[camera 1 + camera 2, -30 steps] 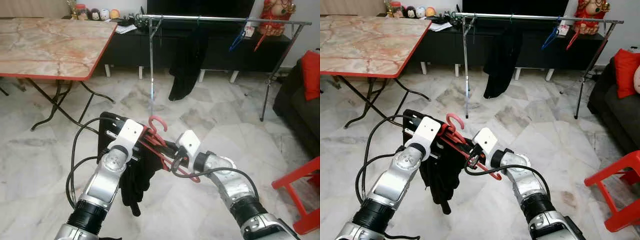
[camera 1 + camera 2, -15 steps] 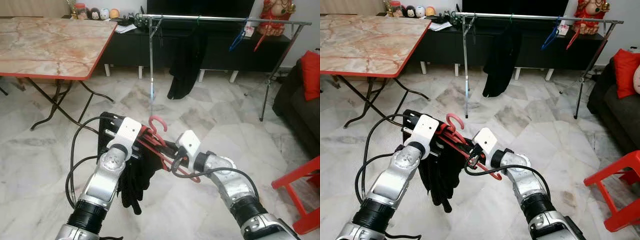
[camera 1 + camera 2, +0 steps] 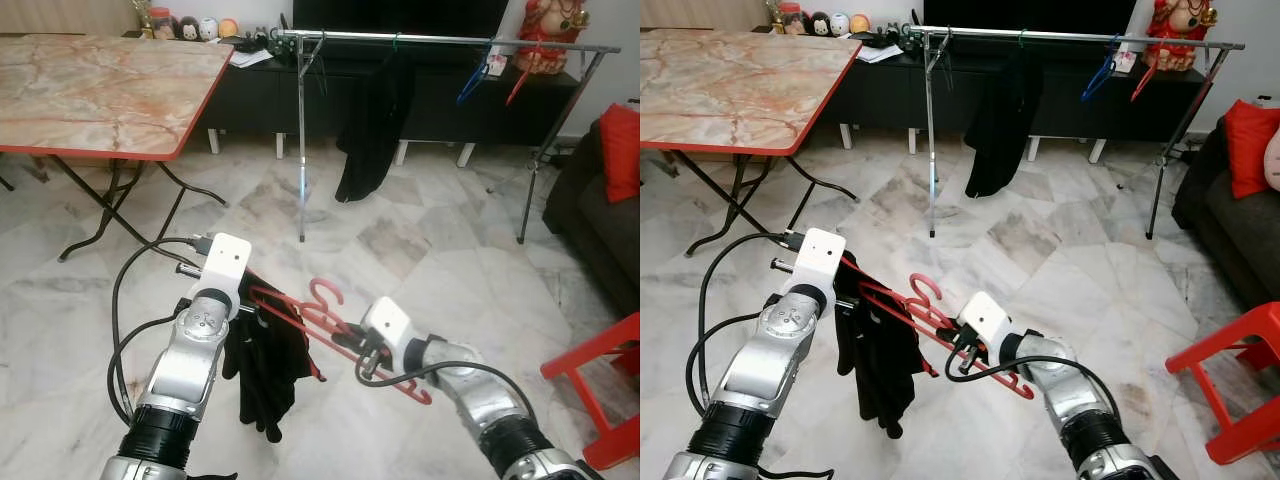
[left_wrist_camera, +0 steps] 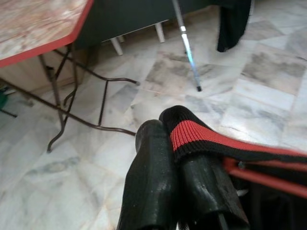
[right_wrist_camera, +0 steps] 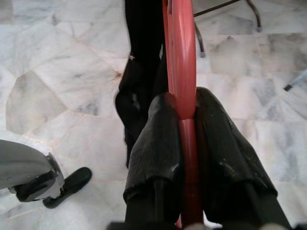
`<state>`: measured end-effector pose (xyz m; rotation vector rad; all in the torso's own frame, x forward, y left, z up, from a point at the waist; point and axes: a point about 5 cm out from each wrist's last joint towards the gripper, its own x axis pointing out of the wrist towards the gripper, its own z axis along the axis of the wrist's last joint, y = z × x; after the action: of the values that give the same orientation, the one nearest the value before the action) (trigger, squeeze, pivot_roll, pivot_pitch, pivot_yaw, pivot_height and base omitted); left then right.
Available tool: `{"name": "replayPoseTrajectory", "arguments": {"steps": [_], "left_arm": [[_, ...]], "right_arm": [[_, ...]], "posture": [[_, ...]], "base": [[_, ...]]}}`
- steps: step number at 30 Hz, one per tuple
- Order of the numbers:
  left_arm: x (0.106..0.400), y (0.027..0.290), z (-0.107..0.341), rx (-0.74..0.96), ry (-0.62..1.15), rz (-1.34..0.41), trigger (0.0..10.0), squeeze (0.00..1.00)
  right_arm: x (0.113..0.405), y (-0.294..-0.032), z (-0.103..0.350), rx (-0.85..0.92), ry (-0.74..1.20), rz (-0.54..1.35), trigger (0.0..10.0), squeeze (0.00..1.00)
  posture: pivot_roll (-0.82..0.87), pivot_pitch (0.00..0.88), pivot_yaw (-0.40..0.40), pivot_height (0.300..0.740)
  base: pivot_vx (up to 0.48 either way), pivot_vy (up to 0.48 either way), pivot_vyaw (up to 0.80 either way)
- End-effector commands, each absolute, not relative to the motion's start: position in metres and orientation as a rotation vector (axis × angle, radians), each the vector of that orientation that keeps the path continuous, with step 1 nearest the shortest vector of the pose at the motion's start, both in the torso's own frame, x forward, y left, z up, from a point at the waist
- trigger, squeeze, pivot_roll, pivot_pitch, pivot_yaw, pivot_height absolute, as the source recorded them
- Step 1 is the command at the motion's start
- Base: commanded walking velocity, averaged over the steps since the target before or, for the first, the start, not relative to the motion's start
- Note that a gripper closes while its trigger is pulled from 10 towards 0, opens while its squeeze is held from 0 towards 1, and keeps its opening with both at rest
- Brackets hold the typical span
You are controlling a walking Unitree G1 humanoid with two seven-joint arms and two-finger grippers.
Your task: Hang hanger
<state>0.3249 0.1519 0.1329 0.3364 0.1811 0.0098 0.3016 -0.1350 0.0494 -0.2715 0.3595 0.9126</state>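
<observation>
Both grippers are clamped tight, the right gripper (image 5: 184, 143) on the red hanger (image 3: 335, 325), the left gripper (image 4: 180, 158) on a black garment (image 3: 265, 365), the rail (image 3: 450, 40) well apart, hanging undone.

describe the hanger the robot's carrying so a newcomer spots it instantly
Start at the metal clothes rack across the marble floor, then drop to the two silver arms nearest the camera. The red hanger spans between them, right gripper clamped on its bar. Unlike the bare hangers on the rack, it has a black garment beside it, hanging from the left gripper.
</observation>
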Motion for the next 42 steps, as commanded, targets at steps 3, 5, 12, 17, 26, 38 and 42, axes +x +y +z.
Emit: {"name": "replayPoseTrajectory", "arguments": {"steps": [3,5,12,17,26,38,42], "left_arm": [[0.329,0.154,0.142,0.307,0.136,0.064,0.0,0.0],[0.329,0.154,0.138,0.288,0.146,0.072,0.0,0.0],[0.328,0.152,0.128,0.24,0.168,0.085,0.0,0.0],[0.329,0.154,0.127,0.225,0.15,0.102,0.0,0.0],[0.318,0.18,0.113,0.161,0.153,0.182,10.0,0.0],[0.3,0.187,0.109,-0.02,0.051,0.104,10.0,0.0],[0.298,0.188,0.11,-0.02,0.014,0.065,10.0,0.0]], "right_arm": [[0.296,-0.147,0.053,-0.195,0.352,0.921,0.0,0.0],[0.29,-0.15,0.056,-0.113,0.344,0.942,0.0,0.0],[0.261,-0.157,0.059,0.04,0.351,1.071,0.0,0.0],[0.25,-0.161,0.06,0.078,0.348,1.072,0.0,0.0],[0.244,-0.183,0.06,0.107,0.328,0.874,10.0,0.0],[0.258,-0.202,0.062,0.122,0.137,0.317,10.0,0.0],[0.258,-0.214,0.061,0.129,0.076,0.02,10.0,0.0]], "posture": [[0.02,0.0,-0.093,0.74],[0.02,0.0,-0.093,0.74],[0.0,0.0,-0.079,0.74],[0.0,0.0,-0.075,0.74],[-0.01,0.0,-0.06,0.74],[-0.02,0.0,-0.029,0.74],[-0.01,0.0,-0.015,0.74]], "base": [[0.0,0.0,0.0],[0.0,0.0,0.0],[0.0,0.0,0.0],[0.0,0.0,0.0],[0.0,0.0,0.0],[0.0,0.0,0.0],[0.0,0.0,0.0]]}}
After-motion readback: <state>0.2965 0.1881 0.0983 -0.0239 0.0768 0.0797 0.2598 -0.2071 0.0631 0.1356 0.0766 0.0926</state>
